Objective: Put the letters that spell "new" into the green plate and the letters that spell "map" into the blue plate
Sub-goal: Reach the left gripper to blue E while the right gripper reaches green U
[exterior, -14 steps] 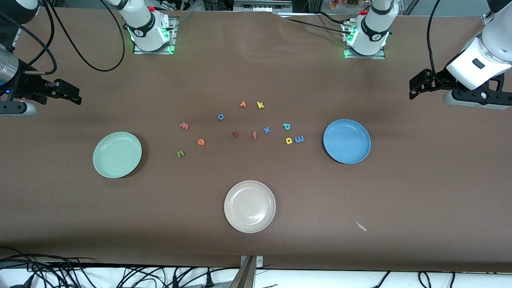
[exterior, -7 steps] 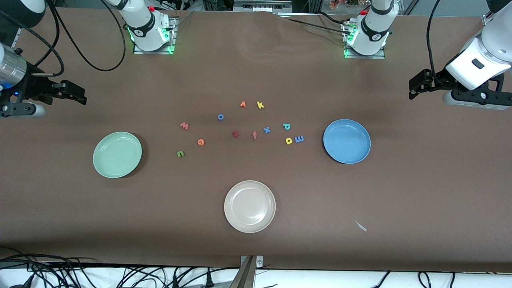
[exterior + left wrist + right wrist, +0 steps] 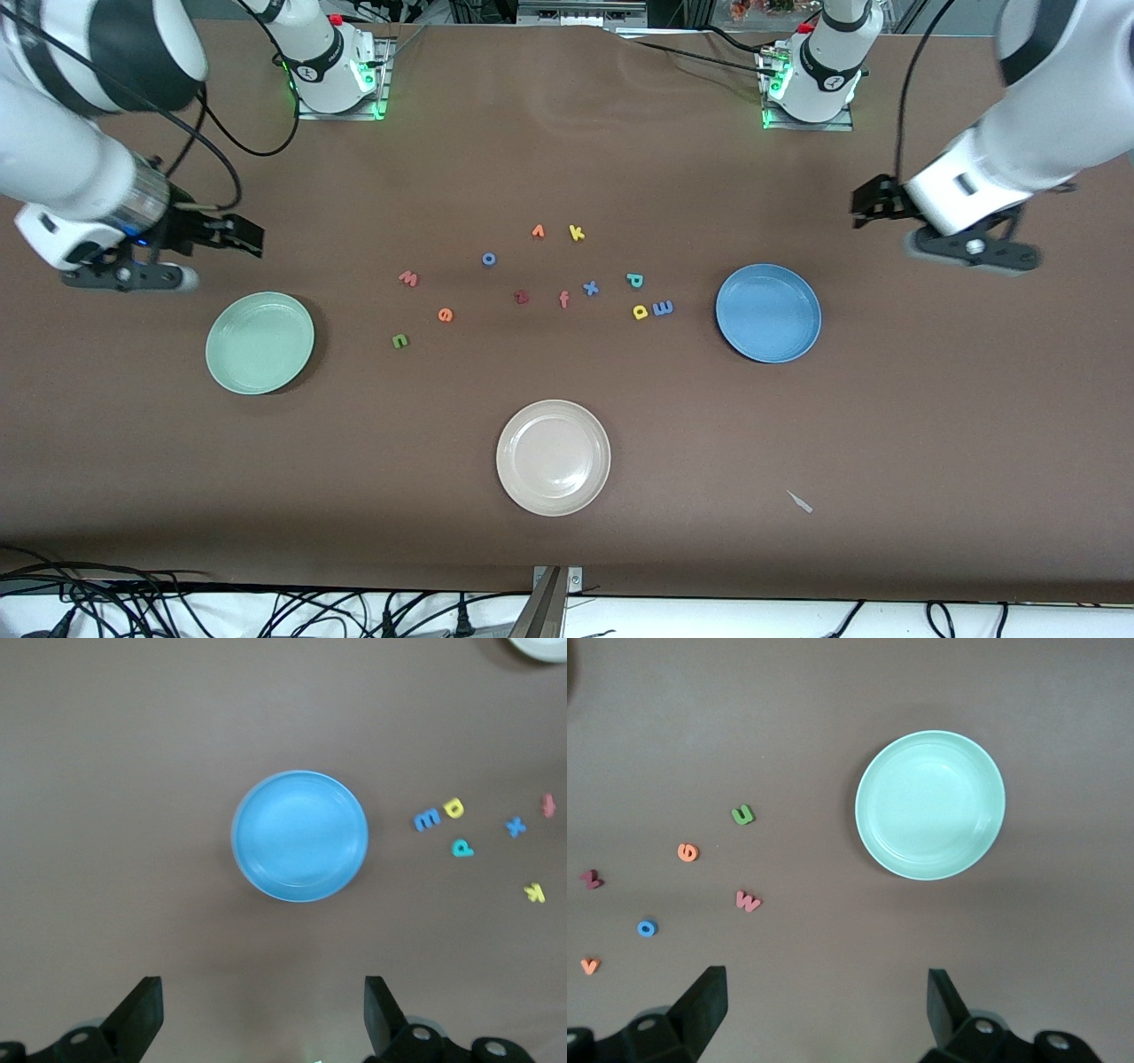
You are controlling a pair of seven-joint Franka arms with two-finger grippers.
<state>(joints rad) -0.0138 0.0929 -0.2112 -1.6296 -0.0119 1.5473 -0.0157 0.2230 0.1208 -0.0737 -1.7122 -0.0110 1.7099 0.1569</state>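
Observation:
The green plate (image 3: 259, 343) lies empty toward the right arm's end, the blue plate (image 3: 768, 313) empty toward the left arm's end. Between them lie the salmon w (image 3: 407, 278), orange e (image 3: 445, 315) and green n (image 3: 400, 340), then the blue m (image 3: 662, 307), yellow a (image 3: 640, 311) and teal p (image 3: 635, 280). My right gripper (image 3: 249, 236) hangs open and empty beside the green plate (image 3: 930, 804). My left gripper (image 3: 865, 206) hangs open and empty beside the blue plate (image 3: 299, 835). Both pairs of fingers stand wide over bare table in the wrist views.
A beige plate (image 3: 553, 457) sits nearer the front camera, midway along the table. Other letters lie mid-table: yellow k (image 3: 576, 233), blue x (image 3: 590, 287), orange-red f (image 3: 563, 299), dark red z (image 3: 521, 297), blue o (image 3: 488, 259), orange v (image 3: 538, 231). A small pale scrap (image 3: 800, 501) lies near the front edge.
Both arms have swung in from the table's ends toward the middle, the right gripper nearing the green plate, the left nearing the blue plate. Nothing on the table has moved.

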